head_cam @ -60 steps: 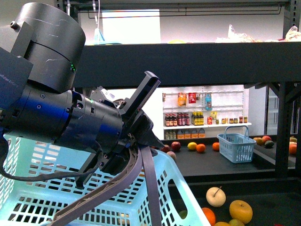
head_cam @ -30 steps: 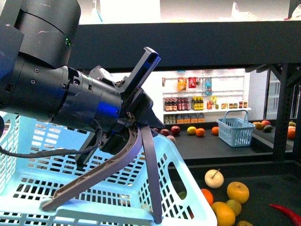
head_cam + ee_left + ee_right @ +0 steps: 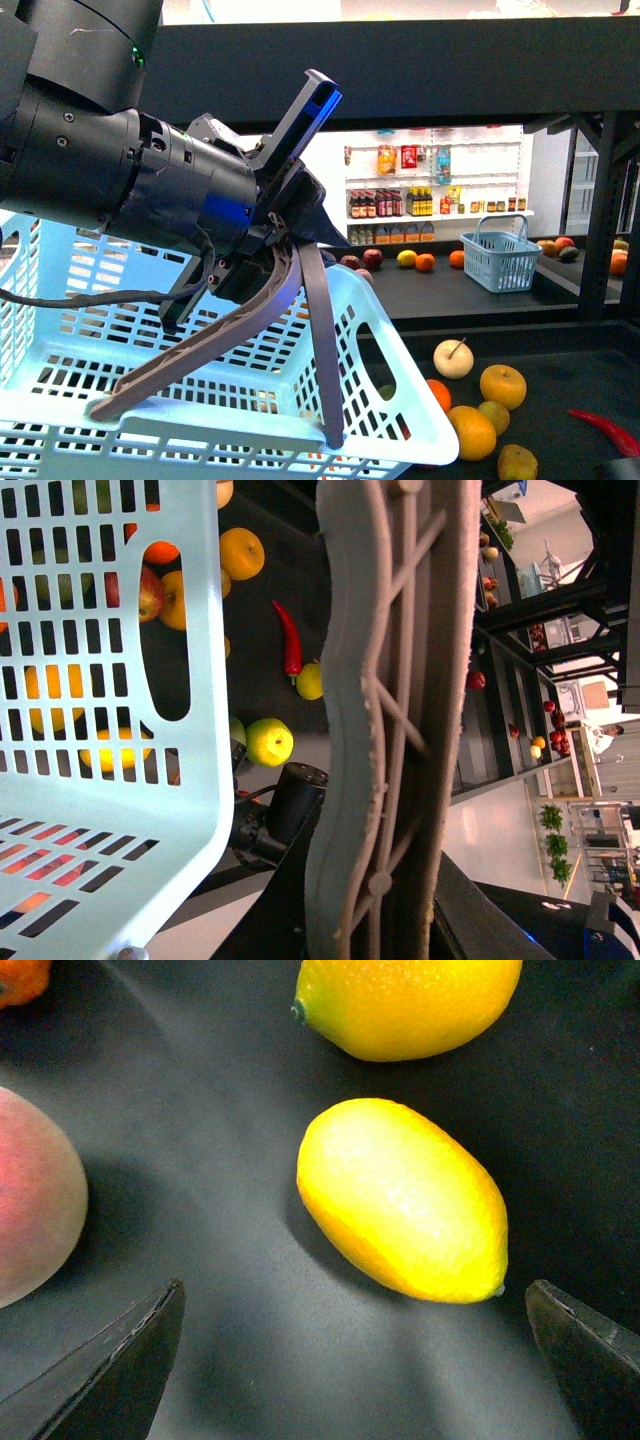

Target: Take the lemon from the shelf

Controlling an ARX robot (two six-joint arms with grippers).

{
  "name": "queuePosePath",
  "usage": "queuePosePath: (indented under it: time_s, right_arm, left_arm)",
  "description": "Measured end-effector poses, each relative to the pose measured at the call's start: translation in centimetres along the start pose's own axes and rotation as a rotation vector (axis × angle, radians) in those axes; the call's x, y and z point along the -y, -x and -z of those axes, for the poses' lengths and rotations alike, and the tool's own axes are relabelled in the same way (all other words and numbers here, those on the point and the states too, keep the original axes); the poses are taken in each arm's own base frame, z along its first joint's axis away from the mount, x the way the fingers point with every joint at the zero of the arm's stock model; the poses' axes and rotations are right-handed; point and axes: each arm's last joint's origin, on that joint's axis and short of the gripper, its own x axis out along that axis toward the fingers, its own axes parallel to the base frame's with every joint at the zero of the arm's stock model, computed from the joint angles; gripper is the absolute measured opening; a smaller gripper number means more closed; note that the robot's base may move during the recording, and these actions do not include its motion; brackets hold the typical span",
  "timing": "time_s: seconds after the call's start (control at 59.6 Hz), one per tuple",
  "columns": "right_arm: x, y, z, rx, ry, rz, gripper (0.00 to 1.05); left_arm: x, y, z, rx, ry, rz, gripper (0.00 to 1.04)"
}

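Note:
In the right wrist view the lemon, bright yellow and oval, lies on the dark board of the shelf. My right gripper is open, with a fingertip on either side of the lemon's near end and neither touching it. My left gripper is shut on the grey basket handle, holding up the light blue basket. The handle runs down the middle of the left wrist view. I cannot pick out the lemon with certainty in the front view.
A yellow-orange fruit and a peach-coloured fruit lie close to the lemon. On the lower board there are oranges, a pale apple and a red chili. A small blue basket stands on the middle board.
The front view has tilted downward: the left arm and basket sit higher in frame and more fruit shows on the lower board. The left gripper still holds the handle.

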Motion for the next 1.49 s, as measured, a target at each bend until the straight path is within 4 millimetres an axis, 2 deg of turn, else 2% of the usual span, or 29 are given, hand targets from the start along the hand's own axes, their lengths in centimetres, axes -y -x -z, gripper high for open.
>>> queuePosePath:
  time_s: [0.403,0.638,0.688,0.822,0.94,1.007,1.124,1.208,1.359,1.41,1.493]
  right_arm:
    - [2.1,-3.8,0.5,-0.009,0.007,0.043,1.02]
    - [1.9,-4.9,0.5,-0.003,-0.002,0.042,1.02]
    - [1.8,-5.1,0.4,0.005,0.001,0.047,0.99]
    - [1.6,-5.3,0.0,0.018,-0.004,0.045,0.8]
    - [1.6,-5.1,0.1,0.014,-0.02,0.081,0.56]
    - [1.8,-4.5,0.1,0.012,-0.037,0.114,0.53]
    - [3.2,-2.2,-0.3,0.036,-0.093,0.212,0.5]
    - [5.0,0.5,-1.1,0.069,-0.137,0.313,0.5]
    - [8.2,7.4,-3.5,0.156,-0.208,0.464,0.5]
    - [9.1,11.0,-5.2,0.214,-0.253,0.5,0.5]
    - [9.0,14.4,-8.3,0.294,-0.291,0.491,0.5]
  left_arm:
    - [0.0,0.0,0.0,0.0,0.0,0.0,0.14]
    - [0.0,0.0,0.0,0.0,0.0,0.0,0.14]
    - [0.0,0.0,0.0,0.0,0.0,0.0,0.14]
    - [0.0,0.0,0.0,0.0,0.0,0.0,0.14]
    - [0.0,0.0,0.0,0.0,0.0,0.0,0.14]
    - [0.0,0.0,0.0,0.0,0.0,0.0,0.14]
    - [0.0,0.0,0.0,0.0,0.0,0.0,0.14]
    - [0.0,0.0,0.0,0.0,0.0,0.0,0.14]
    - [0.0,0.0,0.0,0.0,0.0,0.0,0.14]
    - [0.0,0.0,0.0,0.0,0.0,0.0,0.14]
    - [0.0,0.0,0.0,0.0,0.0,0.0,0.14]
